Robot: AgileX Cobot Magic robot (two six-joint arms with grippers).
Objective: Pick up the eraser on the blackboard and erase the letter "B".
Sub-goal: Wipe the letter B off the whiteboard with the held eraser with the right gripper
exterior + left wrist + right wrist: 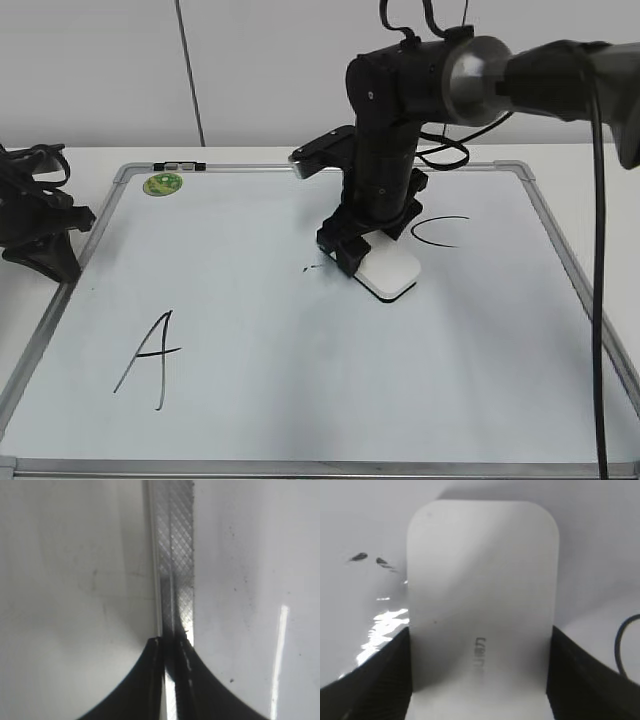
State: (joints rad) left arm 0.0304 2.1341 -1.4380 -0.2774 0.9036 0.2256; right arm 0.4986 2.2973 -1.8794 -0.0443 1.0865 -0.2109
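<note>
The blackboard [300, 380] is a white board with a silver frame lying flat on the table. My right gripper [372, 248] is shut on the white eraser [390, 272] and presses it on the board's middle; in the right wrist view the eraser [482, 595] sits between the jaws [480, 675]. Of the letter "B" only small black specks [312, 268] show left of the eraser, also seen in the right wrist view [370, 560]. My left gripper [45, 245] rests shut over the board's left frame [175, 570], its jaws [172, 645] holding nothing.
A black "A" [150, 358] is at the board's front left and a black "C" [440, 232] at the right behind the eraser. A round green sticker [162, 184] sits at the far left corner. Cables hang along the right arm.
</note>
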